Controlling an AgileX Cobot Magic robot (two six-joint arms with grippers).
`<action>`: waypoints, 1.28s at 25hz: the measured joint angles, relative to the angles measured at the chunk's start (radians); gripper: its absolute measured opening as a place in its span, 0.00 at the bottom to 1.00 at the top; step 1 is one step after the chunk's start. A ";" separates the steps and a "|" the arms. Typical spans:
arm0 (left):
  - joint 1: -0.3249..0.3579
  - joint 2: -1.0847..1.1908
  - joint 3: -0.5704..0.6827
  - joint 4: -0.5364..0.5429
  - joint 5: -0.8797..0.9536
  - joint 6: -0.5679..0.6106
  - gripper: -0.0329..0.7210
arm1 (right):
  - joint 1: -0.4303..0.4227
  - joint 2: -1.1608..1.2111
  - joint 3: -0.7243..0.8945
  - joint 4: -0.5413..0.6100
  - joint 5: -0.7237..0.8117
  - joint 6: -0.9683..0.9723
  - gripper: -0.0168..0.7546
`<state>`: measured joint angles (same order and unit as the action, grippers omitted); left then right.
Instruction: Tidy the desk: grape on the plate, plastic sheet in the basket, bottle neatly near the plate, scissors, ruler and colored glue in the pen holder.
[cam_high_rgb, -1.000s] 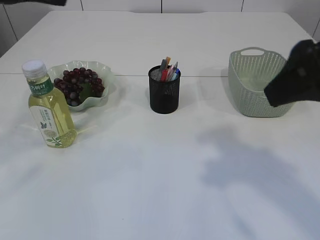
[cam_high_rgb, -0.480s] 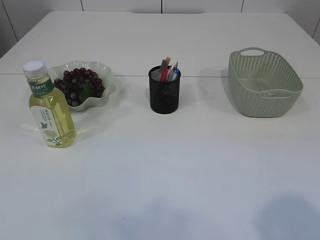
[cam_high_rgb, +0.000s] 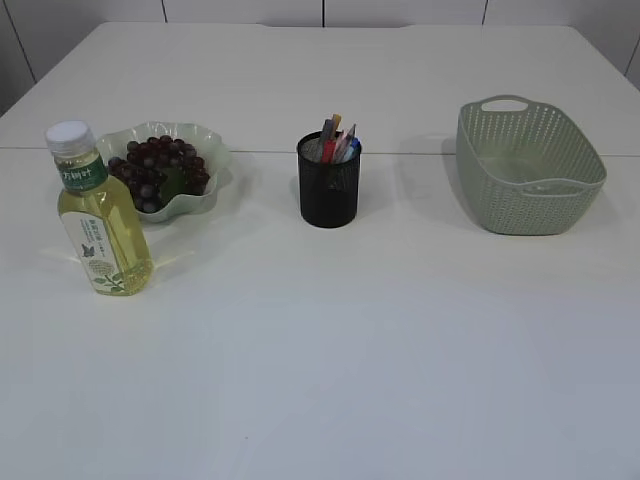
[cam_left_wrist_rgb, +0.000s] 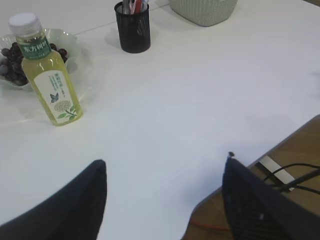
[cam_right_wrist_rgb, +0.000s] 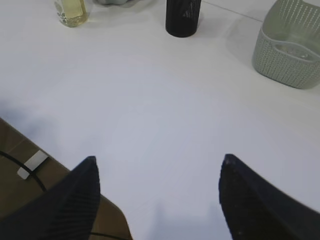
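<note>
While both arms sit pulled back at the near table edge, the scene reads like this:

left gripper (cam_left_wrist_rgb: 162, 200): jaws spread wide, nothing between them, hanging over the near edge of the table (cam_high_rgb: 330, 340); not seen in the exterior view.
right gripper (cam_right_wrist_rgb: 157, 197): jaws spread wide, empty, also above the near table edge; not seen in the exterior view.
grapes (cam_high_rgb: 157, 170): dark bunch lying in the plate (cam_high_rgb: 215, 160), far left of the table.
plate: pale, wavy-rimmed, translucent; sits behind and just right of the bottle.
bottle (cam_high_rgb: 97, 215): upright, white cap, green-and-white label, yellow-green liquid; stands just in front of the plate's left side, near it; contact cannot be told.
pen holder (cam_high_rgb: 329, 185): black mesh cup, upright, centre of the table, well apart from plate and basket.
pen holder contents (cam_high_rgb: 338, 140): several items stick up above the rim, with red, orange, grey and blue parts; too small to tell scissors, ruler or glue apart.
basket (cam_high_rgb: 495, 205): pale green woven-pattern tub with handle cut-outs, far right; a faint clear glossy layer shows on its floor, though whether that is the plastic sheet cannot be told.
cables (cam_left_wrist_rgb: 295, 175): black leads on the brown floor beyond the table edge, in the left wrist view.
</note>
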<state>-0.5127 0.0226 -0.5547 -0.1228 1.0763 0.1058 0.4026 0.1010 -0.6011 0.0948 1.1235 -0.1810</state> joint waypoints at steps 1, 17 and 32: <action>0.000 -0.010 0.002 0.000 0.020 0.000 0.74 | 0.000 -0.021 0.000 -0.009 0.004 -0.008 0.77; 0.000 -0.011 0.028 0.123 0.036 -0.052 0.74 | 0.000 -0.119 0.090 -0.025 0.009 0.016 0.77; 0.033 -0.011 0.028 0.145 0.036 -0.084 0.69 | -0.037 -0.119 0.101 -0.013 0.020 0.029 0.77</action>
<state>-0.4797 0.0118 -0.5272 0.0220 1.1118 0.0218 0.3653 -0.0177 -0.4999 0.0821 1.1438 -0.1519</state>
